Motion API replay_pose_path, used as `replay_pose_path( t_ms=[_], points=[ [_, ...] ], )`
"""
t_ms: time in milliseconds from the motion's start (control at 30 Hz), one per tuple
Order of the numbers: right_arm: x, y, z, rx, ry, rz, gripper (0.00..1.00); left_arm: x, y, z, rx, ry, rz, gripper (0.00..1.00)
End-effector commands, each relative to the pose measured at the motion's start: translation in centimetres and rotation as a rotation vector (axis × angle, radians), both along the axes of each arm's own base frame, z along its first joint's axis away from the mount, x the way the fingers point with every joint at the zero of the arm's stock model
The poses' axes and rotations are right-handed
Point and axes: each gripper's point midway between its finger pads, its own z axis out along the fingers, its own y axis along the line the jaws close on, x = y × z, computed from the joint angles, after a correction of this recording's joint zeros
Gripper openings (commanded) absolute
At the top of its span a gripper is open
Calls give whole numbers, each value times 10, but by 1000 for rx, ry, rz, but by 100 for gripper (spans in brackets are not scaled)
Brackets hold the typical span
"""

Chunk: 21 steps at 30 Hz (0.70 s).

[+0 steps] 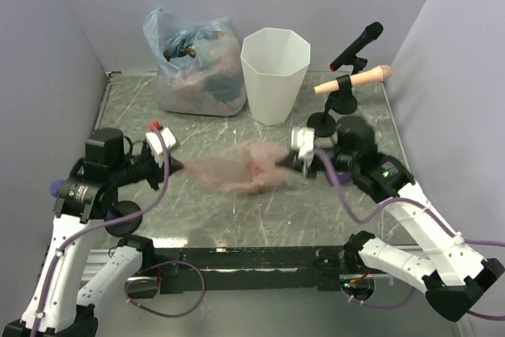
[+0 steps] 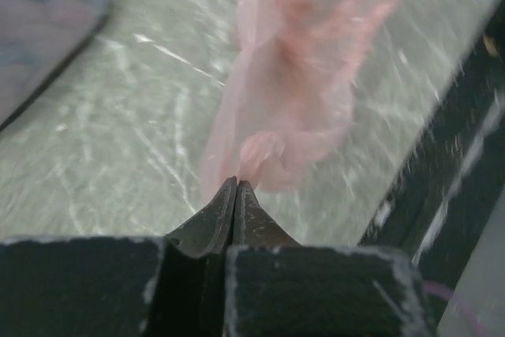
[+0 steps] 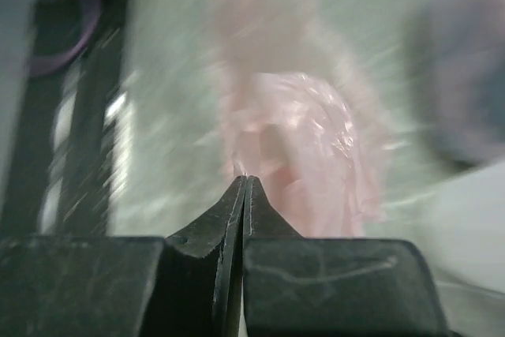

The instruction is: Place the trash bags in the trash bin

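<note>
A thin pink trash bag point(image 1: 241, 166) hangs stretched between my two grippers above the middle of the table. My left gripper point(image 1: 178, 166) is shut on its left end; the bag point(image 2: 292, 84) runs away from the closed jaw tips point(image 2: 236, 183). My right gripper point(image 1: 289, 160) is shut on its right end, and the bag point(image 3: 304, 144) shows blurred past the closed tips point(image 3: 246, 181). The white faceted trash bin point(image 1: 274, 75) stands upright and open at the back centre, behind the bag.
A stuffed clear-bluish bag point(image 1: 193, 61) sits left of the bin against the back wall. A microphone on a black stand point(image 1: 344, 84) with a wooden-handled tool stands at the back right. Purple walls close in both sides; a black rail point(image 1: 252, 258) runs along the near edge.
</note>
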Motion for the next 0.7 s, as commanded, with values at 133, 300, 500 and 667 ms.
replay_pose_path(
  t_ms=[133,300,500,667],
  points=[
    [189,47,188,330,-193,-433,0,126,51,185,-281,-300,643,1],
    [183,73,364,674,-485,-315,0,120,80,373,-492,-764,721,1],
    [57,58,482,992,-1028,-89,0,-1,84,508,-791,-1304,522,1],
    [91,81,384,785,-782,-153,0,69,51,371,-429,-992,440,1]
  ],
)
